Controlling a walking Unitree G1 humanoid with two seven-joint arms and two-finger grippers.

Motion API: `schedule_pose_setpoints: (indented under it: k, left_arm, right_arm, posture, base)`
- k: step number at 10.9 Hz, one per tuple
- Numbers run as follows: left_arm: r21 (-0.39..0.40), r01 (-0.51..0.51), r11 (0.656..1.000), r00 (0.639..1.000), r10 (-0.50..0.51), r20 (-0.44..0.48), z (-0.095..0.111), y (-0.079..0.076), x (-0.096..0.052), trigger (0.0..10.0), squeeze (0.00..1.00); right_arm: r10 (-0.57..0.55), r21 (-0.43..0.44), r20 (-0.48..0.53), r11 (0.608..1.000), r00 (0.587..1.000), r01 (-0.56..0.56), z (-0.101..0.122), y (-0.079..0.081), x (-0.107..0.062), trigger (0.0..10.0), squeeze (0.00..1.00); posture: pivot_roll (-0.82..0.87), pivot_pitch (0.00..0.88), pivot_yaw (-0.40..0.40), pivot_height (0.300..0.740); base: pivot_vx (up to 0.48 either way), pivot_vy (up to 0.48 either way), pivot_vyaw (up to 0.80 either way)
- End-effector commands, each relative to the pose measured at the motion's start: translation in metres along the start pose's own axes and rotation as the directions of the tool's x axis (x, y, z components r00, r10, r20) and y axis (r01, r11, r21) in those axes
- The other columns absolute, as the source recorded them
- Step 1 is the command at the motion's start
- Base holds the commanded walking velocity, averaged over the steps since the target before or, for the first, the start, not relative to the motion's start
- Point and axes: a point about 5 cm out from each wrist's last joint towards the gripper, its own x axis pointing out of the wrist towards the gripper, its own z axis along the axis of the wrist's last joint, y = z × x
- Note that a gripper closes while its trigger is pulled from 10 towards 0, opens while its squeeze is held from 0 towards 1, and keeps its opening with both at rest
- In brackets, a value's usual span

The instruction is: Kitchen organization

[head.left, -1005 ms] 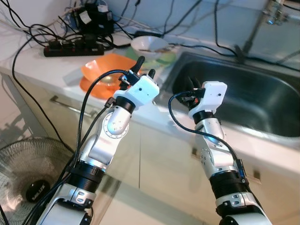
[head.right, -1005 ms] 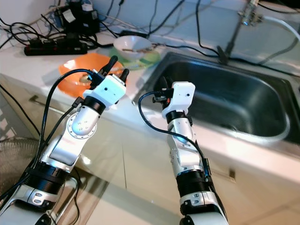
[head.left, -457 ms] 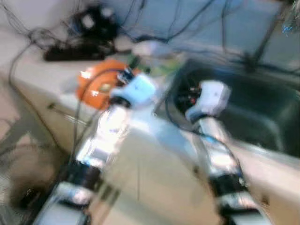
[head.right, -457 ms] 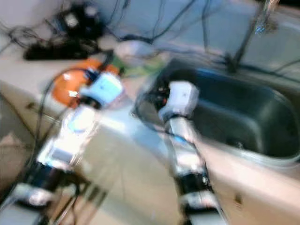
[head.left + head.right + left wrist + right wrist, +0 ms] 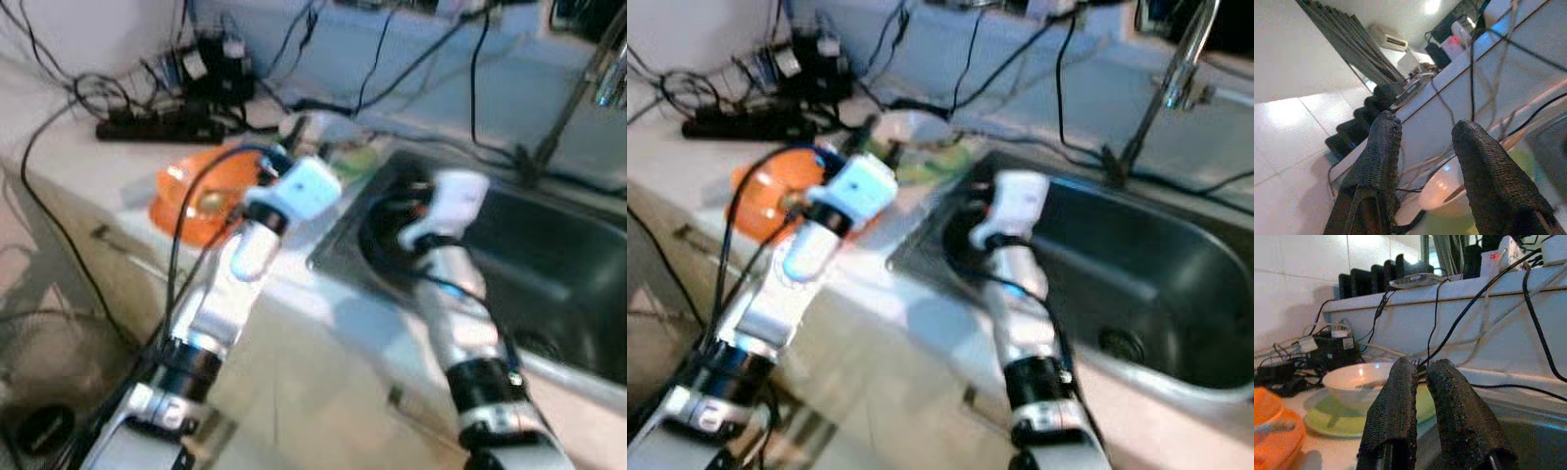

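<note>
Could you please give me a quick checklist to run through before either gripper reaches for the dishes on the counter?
1. Left gripper open, nothing held: ok.
2. Right gripper fingers nearly together, nothing held; needs opening: not ok.
3. White bowl upright on the green plate: ok.
4. Orange bowl on the counter left of the sink: ok.
5. Cables lying behind the white bowl, risk of snagging: cannot tell.
6. Head views sharp enough to aim: not ok, blurred.

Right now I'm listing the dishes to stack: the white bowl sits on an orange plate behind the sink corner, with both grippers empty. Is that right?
Not quite. The white bowl sits on a green plate, as the right wrist view shows; the orange bowl lies apart, further along the counter. The left gripper and the right gripper are indeed empty.
</note>
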Motion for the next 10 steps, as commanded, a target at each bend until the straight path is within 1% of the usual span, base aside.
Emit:
schedule_pose_setpoints:
  k: [1, 5, 6, 7, 8, 10]
  left_arm:
    - [0.007, -0.014, 1.0, 1.0, 0.014, -0.001, -0.001, 0.006, 0.001, 10.0, 0.0]
    - [0.009, -0.021, 1.0, 1.0, 0.021, 0.001, -0.001, 0.007, 0.0, 10.0, 0.0]
    - [0.021, -0.004, 1.0, 1.0, 0.004, 0.026, 0.005, 0.009, -0.006, 10.0, 0.0]
    - [0.025, 0.009, 1.0, 1.0, -0.01, 0.028, 0.006, 0.008, -0.01, 10.0, 0.0]
    - [0.041, 0.056, 0.998, 0.998, -0.057, 0.026, 0.007, 0.005, -0.022, 10.0, 0.0]
    - [0.034, 0.106, 0.994, 0.994, -0.107, 0.021, 0.01, -0.001, -0.035, 10.0, 0.0]
  right_arm:
    - [0.023, 0.009, 0.005, 1.0, 1.0, -0.023, 0.001, 0.008, 0.002, 10.0, 0.0]
    - [0.026, 0.011, 0.0, 1.0, 1.0, -0.026, -0.001, 0.008, 0.001, 10.0, 0.0]
    - [0.026, 0.01, -0.001, 1.0, 1.0, -0.026, -0.001, 0.009, 0.001, 10.0, 0.0]
    - [0.025, 0.009, -0.001, 1.0, 1.0, -0.025, -0.001, 0.008, 0.001, 10.0, 0.0]
    - [0.022, 0.011, -0.006, 1.0, 1.0, -0.022, -0.002, 0.007, 0.001, 10.0, 0.0]
    - [0.026, 0.016, -0.014, 1.0, 1.0, -0.026, -0.003, 0.009, 0.001, 10.0, 0.0]
  posture:
    - [0.2, 0.005, -0.045, 0.74]
    - [0.2, 0.005, -0.046, 0.74]
    - [0.2, 0.005, -0.045, 0.74]
    - [0.2, 0.005, -0.045, 0.74]
    - [0.21, 0.008, -0.047, 0.74]
    - [0.22, 0.011, -0.053, 0.74]
  base:
    - [0.0, 0.0, 0.0]
    - [0.0, 0.0, 0.0]
    - [0.0, 0.0, 0.0]
    - [0.0, 0.0, 0.0]
    - [0.0, 0.0, 0.0]
    - [0.0, 0.0, 0.0]
